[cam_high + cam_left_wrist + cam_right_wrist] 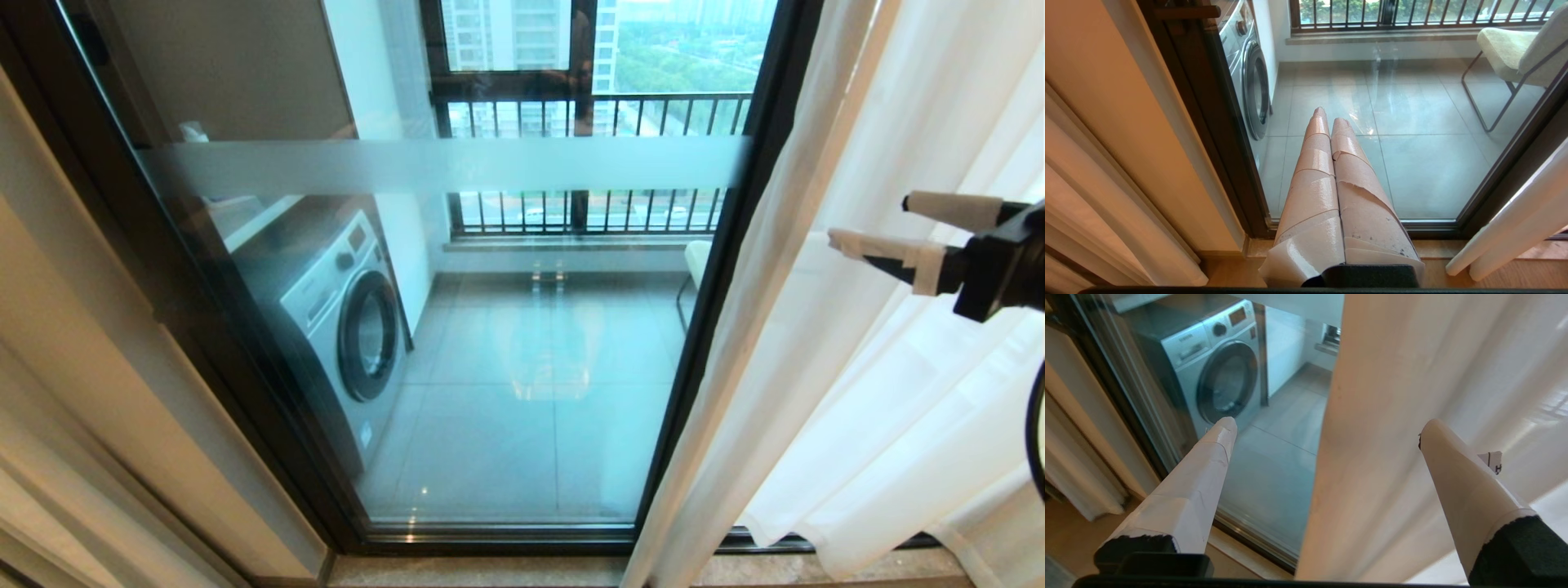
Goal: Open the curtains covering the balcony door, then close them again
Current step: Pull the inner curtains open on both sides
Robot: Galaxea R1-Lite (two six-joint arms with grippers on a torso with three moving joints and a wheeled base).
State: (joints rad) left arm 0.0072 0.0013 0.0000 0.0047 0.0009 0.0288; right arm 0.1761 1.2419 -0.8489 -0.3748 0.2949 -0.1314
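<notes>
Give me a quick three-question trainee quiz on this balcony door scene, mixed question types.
1. True or false: the curtains cover the whole door.
2. Which gripper has its fingers apart? A) left B) right
3. Fill in: the appliance behind the glass is a ______.

Key:
1. False. They are bunched at the right, and the glass is uncovered.
2. B. The right gripper is open in front of the curtains; the left gripper is shut, holding nothing.
3. Washing machine.

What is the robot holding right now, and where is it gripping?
Nothing. The right gripper stands open beside the curtains; the left gripper is shut on nothing.
</notes>
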